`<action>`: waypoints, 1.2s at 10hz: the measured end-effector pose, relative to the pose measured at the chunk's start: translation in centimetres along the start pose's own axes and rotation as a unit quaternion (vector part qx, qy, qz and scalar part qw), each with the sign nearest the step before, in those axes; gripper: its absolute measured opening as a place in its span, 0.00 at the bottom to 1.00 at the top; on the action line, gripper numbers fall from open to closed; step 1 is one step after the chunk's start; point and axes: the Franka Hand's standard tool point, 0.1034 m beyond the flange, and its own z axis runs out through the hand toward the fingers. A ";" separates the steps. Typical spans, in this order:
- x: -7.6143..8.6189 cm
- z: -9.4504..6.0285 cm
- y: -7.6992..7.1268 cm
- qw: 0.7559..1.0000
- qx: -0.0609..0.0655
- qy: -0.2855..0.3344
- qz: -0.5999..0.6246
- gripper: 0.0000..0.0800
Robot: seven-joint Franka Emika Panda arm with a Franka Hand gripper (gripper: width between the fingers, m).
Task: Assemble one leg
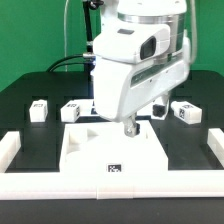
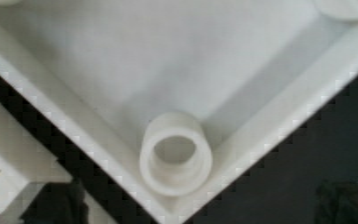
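Note:
The large white square panel [image 1: 115,150] lies on the black table, and my gripper [image 1: 128,126] hangs just over its far edge. In the wrist view a corner of the panel [image 2: 176,70] with its round socket [image 2: 174,152] points in between the dim dark fingers [image 2: 345,200] at the picture's edges. The jaws stand wide apart with nothing between them. Small white tagged legs lie behind the panel: two at the exterior view's left [image 1: 39,109] [image 1: 72,111] and two at its right [image 1: 186,111].
A white raised border [image 1: 12,148] frames the table's front and sides. The arm's bulky white wrist [image 1: 135,65] hides the middle of the table behind the panel. A white part [image 2: 7,175] shows beside the panel in the wrist view.

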 end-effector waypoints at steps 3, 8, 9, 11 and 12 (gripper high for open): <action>-2.7 1.1 -1.7 0.994 0.026 -0.015 -0.103 0.81; -3.3 1.2 -2.0 0.992 0.034 -0.017 -0.118 0.81; -3.9 1.3 -2.4 0.992 0.027 -0.010 -0.125 0.81; -7.2 2.2 -4.2 0.980 0.028 0.008 -0.198 0.81; -8.4 2.6 -4.6 0.971 0.026 0.011 -0.236 0.81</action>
